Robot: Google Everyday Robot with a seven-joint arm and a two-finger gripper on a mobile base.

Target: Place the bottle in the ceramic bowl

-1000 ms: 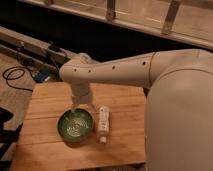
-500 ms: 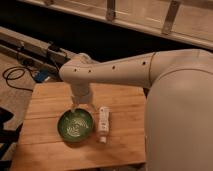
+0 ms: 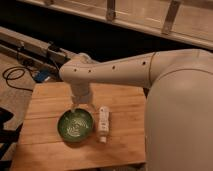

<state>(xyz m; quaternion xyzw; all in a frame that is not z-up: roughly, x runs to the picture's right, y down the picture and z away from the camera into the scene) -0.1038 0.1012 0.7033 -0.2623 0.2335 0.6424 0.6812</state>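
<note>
Nothing moved: claw (image 3: 82, 105) over ceramic bowl (image 3: 61, 125) rim, bottle (image 3: 103, 123) just beside.

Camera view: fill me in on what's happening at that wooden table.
A white robot arm reaches over the wooden table. Its gripper hangs well above the far rim of the green bowl, which holds nothing. The white bottle lies on the table close beside the bowl, with nothing holding it. It is not yet in the bowl.
</note>
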